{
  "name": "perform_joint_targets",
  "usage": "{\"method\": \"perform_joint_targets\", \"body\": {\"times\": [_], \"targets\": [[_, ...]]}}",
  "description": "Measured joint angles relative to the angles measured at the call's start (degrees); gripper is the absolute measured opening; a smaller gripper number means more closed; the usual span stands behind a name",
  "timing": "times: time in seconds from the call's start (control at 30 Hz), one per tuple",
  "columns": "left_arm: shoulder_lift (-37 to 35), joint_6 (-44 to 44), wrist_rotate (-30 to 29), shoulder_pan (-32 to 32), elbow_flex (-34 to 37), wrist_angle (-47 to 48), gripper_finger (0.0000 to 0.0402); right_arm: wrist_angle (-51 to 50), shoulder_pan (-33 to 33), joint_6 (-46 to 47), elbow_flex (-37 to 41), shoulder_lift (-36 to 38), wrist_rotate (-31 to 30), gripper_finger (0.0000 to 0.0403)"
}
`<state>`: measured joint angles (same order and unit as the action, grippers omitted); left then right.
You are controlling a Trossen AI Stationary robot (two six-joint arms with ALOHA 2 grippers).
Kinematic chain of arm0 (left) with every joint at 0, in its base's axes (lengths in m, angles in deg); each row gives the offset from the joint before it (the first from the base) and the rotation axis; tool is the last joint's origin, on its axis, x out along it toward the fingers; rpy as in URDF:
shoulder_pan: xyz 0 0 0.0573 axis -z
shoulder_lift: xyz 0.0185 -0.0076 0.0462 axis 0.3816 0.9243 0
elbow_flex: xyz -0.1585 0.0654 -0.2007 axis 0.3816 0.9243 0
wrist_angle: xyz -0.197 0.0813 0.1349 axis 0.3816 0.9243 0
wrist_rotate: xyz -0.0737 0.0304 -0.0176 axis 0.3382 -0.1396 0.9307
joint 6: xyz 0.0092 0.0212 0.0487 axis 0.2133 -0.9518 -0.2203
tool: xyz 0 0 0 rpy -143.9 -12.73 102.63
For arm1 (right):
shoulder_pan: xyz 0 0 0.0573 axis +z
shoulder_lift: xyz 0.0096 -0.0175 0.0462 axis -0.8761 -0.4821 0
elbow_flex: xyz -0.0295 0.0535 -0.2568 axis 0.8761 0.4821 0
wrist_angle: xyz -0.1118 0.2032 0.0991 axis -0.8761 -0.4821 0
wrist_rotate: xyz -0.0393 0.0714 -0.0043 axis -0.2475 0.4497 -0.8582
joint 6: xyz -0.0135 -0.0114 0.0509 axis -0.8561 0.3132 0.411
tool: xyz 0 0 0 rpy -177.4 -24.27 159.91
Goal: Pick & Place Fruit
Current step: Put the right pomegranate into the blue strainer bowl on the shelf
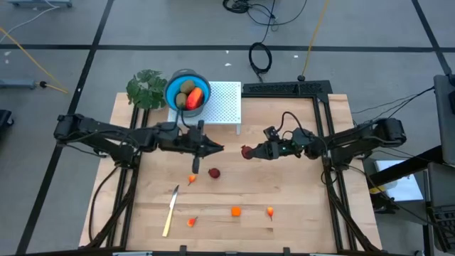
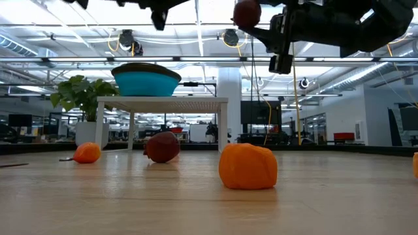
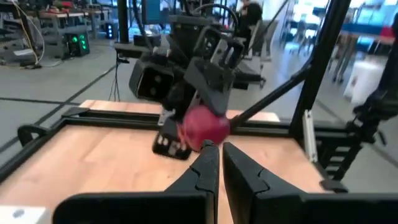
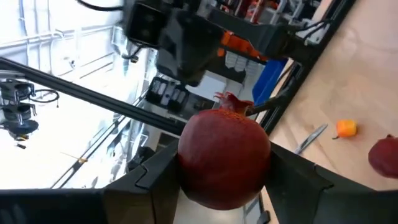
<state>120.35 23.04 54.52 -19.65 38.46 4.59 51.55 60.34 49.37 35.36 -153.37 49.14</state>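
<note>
The right gripper [image 1: 248, 151] is clamping a dark red fruit [image 4: 224, 155] across its round belly, holding it above mid-worktop [image 1: 298, 206]; it's looking light, rigid and smooth (prob. slippery, so grip at the widest part, not the crown). The left gripper [image 1: 215, 148], fingers together, is hanging nearby w/ nothing in it. Count: 1 more dark red fruit [image 1: 214, 172] and 4 orange bits [image 1: 236, 210] lying on the worktop, 3 pieces sitting in the blue bowl [image 1: 173, 94].

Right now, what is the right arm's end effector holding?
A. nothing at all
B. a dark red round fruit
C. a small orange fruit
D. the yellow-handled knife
B: the right end effector is shut on a dark red round fruit, which the low view shows lifted well above the table.
</note>
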Motion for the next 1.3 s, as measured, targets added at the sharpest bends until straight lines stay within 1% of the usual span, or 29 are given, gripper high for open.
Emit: {"method": "perform_joint_targets", "body": {"times": [0.13,0.2,0.33,0.43,0.57,0.7,1.0,1.07,1.13,1.3], "targets": [[2.47,-4.39,0.02,0.0,-5.5,4.45,0.0019,1.13,0.94,0.73,-2.15,-2.77,0.21,0.0193],[3.3,-6.12,0.19,0.0,-7.47,6.7,0.0019,0.88,1.4,0.45,-3.45,-3.64,1.47,0.0193],[4.57,-9.03,2.72,0.0,-9.92,9.37,0.0019,0.88,2.11,-0.81,-5.54,-5.06,1.66,0.0192],[4.71,-9.7,4.25,0.0,-10.31,9.68,0.0019,1.18,2.09,-0.82,-6.23,-5.65,1.6,0.0193],[4.71,-9.01,3.62,-0.02,-10.31,10.71,0.0019,0.8,2.09,-0.83,-6.21,-5.77,1.4,0.0193],[4.71,-5.76,3.04,-0.2,-10.31,11.54,0.0019,0.88,2.09,-1.3,-6.21,-5.75,1.33,0.0193],[4.71,-9.12,2.93,-0.2,-10.31,12.77,0.0021,0.8,2.09,-2.2,-6.21,-5.75,1.15,0.0194],[4.71,-10.89,2.91,-0.2,-10.31,12.79,0.0029,0.83,2.09,-2.33,-6.21,-5.75,1.14,0.0193],[4.71,-11.74,2.91,-0.2,-10.3,12.69,0.005,0.82,2.09,-2.33,-6.21,-5.75,1.14,0.0194],[5.62,-12.22,2.45,-0.2,-10.29,10.88,0.0132,0.84,2.09,-2.33,-6.21,-5.75,1.11,0.0195]]}}
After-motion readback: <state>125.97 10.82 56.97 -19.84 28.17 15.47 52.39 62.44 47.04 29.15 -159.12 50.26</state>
